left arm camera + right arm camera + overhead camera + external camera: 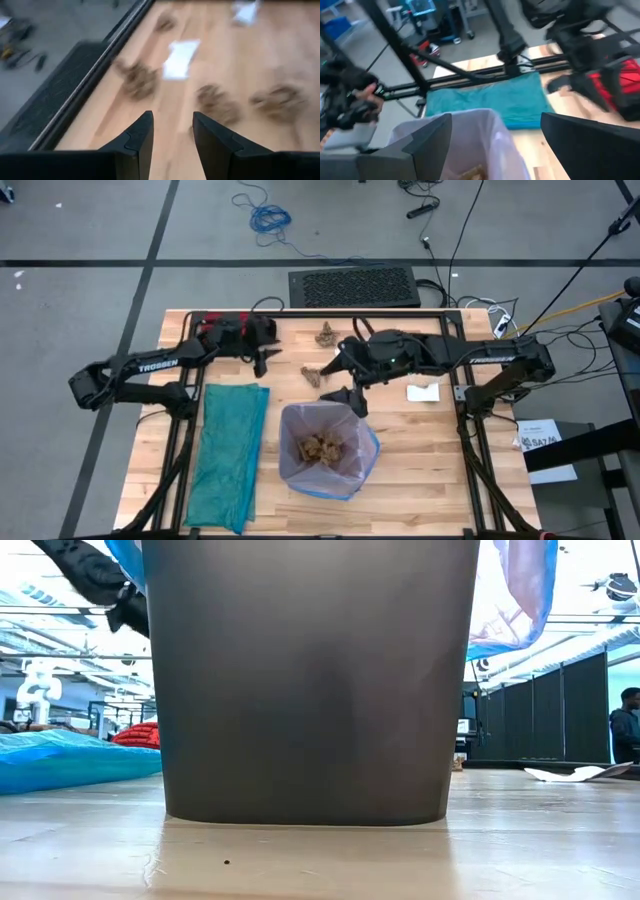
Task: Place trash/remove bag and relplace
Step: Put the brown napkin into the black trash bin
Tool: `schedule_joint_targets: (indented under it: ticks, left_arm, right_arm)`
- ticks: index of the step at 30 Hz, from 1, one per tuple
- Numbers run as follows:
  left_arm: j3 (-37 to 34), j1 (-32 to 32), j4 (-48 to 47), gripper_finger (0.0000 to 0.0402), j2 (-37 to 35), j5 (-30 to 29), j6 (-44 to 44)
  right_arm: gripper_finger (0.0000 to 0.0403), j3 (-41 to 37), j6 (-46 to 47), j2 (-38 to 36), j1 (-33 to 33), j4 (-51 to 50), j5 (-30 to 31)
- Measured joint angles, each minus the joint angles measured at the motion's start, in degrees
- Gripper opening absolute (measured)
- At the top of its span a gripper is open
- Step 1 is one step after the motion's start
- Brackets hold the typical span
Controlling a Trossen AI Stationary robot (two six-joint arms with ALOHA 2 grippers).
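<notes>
While the bin [328,448] stands near the middle of the bench [430,470] with the bag [365,465] folded over its rim, several brown wads of trash [320,447] already lie inside it, seen from above. Its central spot looks chosen so either arm can drop into it. Four more wads lie behind the bin, among them one [326,334] near the far edge, another [314,375] closer. The right gripper [348,380] hangs by the bin's far rim, jaws spread wide and empty, next to that closer wad. The left gripper [262,360] sits by the far left of the bench, jaws parted, holding nothing. A teal-green plastic bag [228,450] lies flat to the left of the bin and a white paper scrap [424,391] to its right.

From bench height, the dark bin wall [310,680] fills the middle, the liner's overhang [515,600] showing at the upper right. It hides most of what lies behind.

Past the left wrist's parted fingers [142,142], blurred brown wads [215,102] and a white scrap [180,57] are scattered on the wood, none between the jaws.

Past the right wrist's wide-open fingers [427,145], the liner mouth [470,130] sits just ahead, with the teal bag [490,102] beyond and a red glove [620,82] near the left arm. The bin rim itself looks like the nearest thing to snag on a low sweep.
</notes>
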Motion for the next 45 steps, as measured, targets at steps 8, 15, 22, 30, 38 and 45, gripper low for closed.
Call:
schedule_joint_targets:
  ticks: [8,15,22,30,38,45]
  left_arm:
    - [-2.2,-1.8,5.3,0.0135,5.3,1.0,1.7]
    - [-1.8,-3.9,13.7,0.0135,16.2,1.2,2.2]
    - [2.2,-6.6,14.3,0.0135,24.1,1.9,3.6]
    - [6.2,-9.1,14.9,0.0135,31.9,3.7,5.0]
    - [8.7,-9.4,17.2,0.0135,38.4,3.4,3.9]
    - [10.9,-9.5,18.2,0.0116,43.1,0.5,0.1]
  right_arm:
    - [0.0298,0.3,1.2,0.0,-2.1,0.9,1.3]
    - [0.0298,0.3,0.6,0.0,-3.2,1.0,1.5]
    - [0.0298,0.3,-0.4,0.0,-3.4,0.4,1.5]
    - [0.0297,0.2,-0.9,0.0,-5.5,-11.0,9.4]
    - [0.0297,0.2,-3.1,0.0,-8.9,-13.4,9.4]
    - [0.0297,0.2,-6.5,0.0,-14.8,-20.9,14.1]
